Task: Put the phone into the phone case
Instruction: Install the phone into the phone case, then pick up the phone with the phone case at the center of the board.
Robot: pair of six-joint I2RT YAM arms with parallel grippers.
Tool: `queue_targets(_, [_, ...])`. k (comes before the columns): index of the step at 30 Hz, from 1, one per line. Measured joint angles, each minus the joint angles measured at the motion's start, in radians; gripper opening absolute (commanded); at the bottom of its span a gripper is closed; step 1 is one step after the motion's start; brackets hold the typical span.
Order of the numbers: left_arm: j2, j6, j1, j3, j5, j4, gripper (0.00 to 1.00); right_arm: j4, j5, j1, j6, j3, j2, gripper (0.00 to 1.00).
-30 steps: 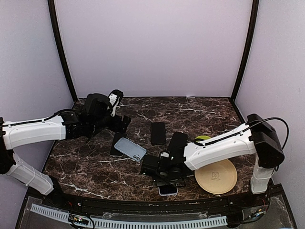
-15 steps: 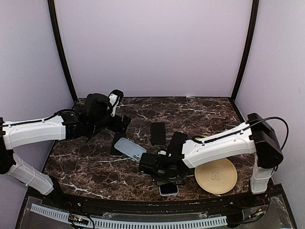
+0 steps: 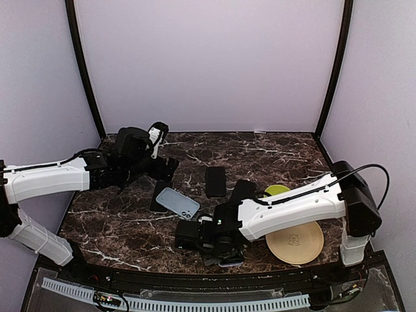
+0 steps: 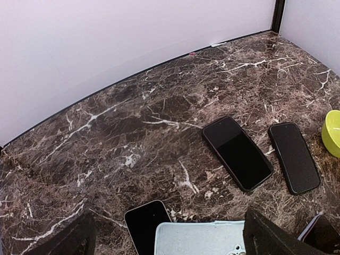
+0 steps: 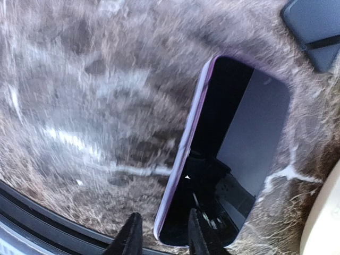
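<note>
Right gripper [image 5: 163, 219] stands with narrow fingers, one on each side of the lavender long edge of the phone [image 5: 228, 143], which lies at the near edge of the table [image 3: 260, 153]; whether they pinch it I cannot tell, for blur. I judge the step is the grasp; next comes a firm hold, then a carry to the light-blue phone case [image 3: 177, 203], well apart leftward, near the wide-spread, empty left gripper [image 4: 167, 228]. Only the right wrist view shows the phone; from above the arm hides nearly all of it.

No text is readable; the small mark on the tan plate [image 3: 307, 249] is illegible.
</note>
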Motion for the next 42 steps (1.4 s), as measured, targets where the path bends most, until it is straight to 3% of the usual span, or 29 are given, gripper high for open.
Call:
queue_targets(6, [0.000, 0.000, 0.000, 0.000, 0.004, 0.003, 0.99, 0.020, -0.068, 0.008, 0.011, -0.049, 0.022, 0.09])
queue_targets(10, [0.000, 0.000, 0.000, -0.001, 0.004, 0.004, 0.99, 0.049, -0.087, 0.004, 0.012, -0.080, 0.016, 0.03])
queue_targets(24, [0.000, 0.005, 0.000, -0.005, 0.004, 0.005, 0.98, 0.166, -0.192, -0.034, 0.000, -0.201, -0.072, 0.03])
queue_targets(31, [0.000, 0.006, 0.000, -0.005, 0.004, 0.006, 0.98, 0.126, -0.146, -0.083, -0.014, -0.187, -0.100, 0.11])
queue_targets(33, [0.000, 0.006, 0.000, -0.005, 0.004, 0.006, 0.98, 0.122, -0.127, -0.107, -0.013, -0.194, -0.132, 0.21])
queue_targets(34, [0.000, 0.006, 0.000, -0.005, 0.004, 0.006, 0.98, 0.119, -0.119, -0.115, -0.012, -0.197, -0.146, 0.34])
queue_targets(36, [0.000, 0.007, 0.000, -0.005, 0.004, 0.006, 0.98, 0.114, -0.100, -0.132, -0.010, -0.197, -0.167, 0.78])
queue_targets(37, [0.000, 0.007, 0.000, -0.005, 0.004, 0.006, 0.98, 0.109, -0.087, -0.138, -0.006, -0.195, -0.172, 0.95])
queue_targets(42, [0.000, 0.007, 0.000, -0.005, 0.004, 0.006, 0.98, 0.069, -0.053, -0.139, 0.028, -0.169, -0.148, 0.99])
